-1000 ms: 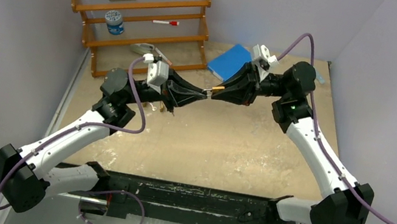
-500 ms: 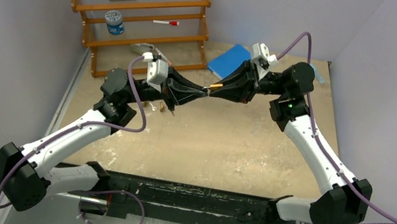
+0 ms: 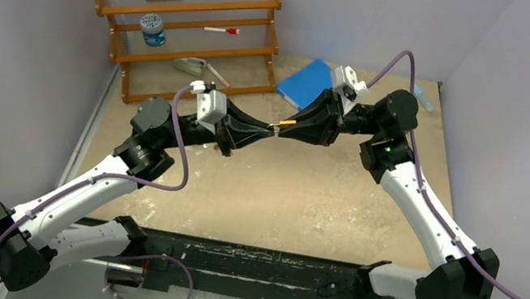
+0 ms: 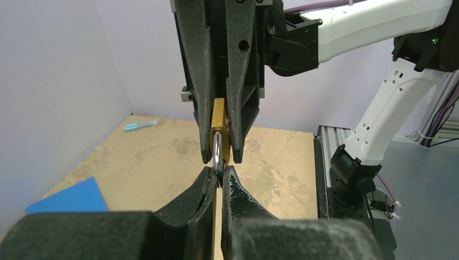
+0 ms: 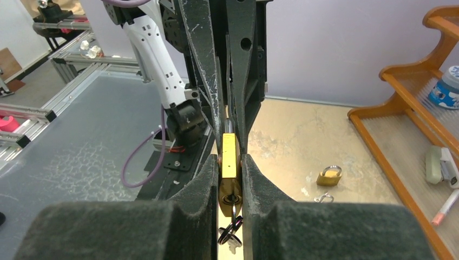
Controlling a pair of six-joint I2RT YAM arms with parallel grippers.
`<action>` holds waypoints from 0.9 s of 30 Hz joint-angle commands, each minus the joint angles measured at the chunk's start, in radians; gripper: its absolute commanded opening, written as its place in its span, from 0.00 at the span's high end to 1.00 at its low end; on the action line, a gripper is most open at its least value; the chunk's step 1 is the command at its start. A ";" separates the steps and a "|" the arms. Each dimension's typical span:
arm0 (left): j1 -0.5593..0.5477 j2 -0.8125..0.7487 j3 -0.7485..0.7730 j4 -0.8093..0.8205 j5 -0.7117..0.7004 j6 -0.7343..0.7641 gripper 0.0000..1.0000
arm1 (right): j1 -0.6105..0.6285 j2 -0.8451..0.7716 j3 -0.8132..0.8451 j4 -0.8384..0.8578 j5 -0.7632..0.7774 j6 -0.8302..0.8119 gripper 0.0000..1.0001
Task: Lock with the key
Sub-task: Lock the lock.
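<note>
The padlock [image 5: 229, 157] hangs in mid-air over the worktop [image 3: 302, 197], held between the two arms. The right gripper [image 5: 229, 158] is clamped flat on its brass body, and the left gripper [image 4: 218, 172] is pinched together on the steel shackle [image 4: 216, 154].

It is a small, rigid metal piece, dense for its size, and its polished faces will probably slip under a light grip. The broad sides of the body are the sound place to hold it. The shackle is thin and round, so it could roll between the pads if pushed off-axis.

The left wrist view shows the shackle entering the body and the tight pinch on it, but nothing below the lock. The right wrist view shows a dark bunch of keys [image 5: 229, 234] at the base of the lock, down between the fingers. Whether a key is seated in the keyhole is too shadowed to tell. That view also shows a second padlock [image 5: 329, 175] lying on the worktop near the wooden rack [image 5: 411, 124]. The top view gives only a small brass glint where the two grippers meet
</note>
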 commanded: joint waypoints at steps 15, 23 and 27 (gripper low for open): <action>-0.014 0.034 0.061 0.034 0.014 0.017 1.00 | 0.037 0.039 -0.026 0.079 0.055 0.060 1.00; -0.002 -0.014 0.067 -0.044 -0.021 0.069 1.00 | -0.036 -0.015 -0.056 0.097 0.066 0.065 1.00; -0.002 0.058 0.067 0.041 0.012 0.006 1.00 | 0.000 0.007 -0.041 0.062 0.119 0.024 1.00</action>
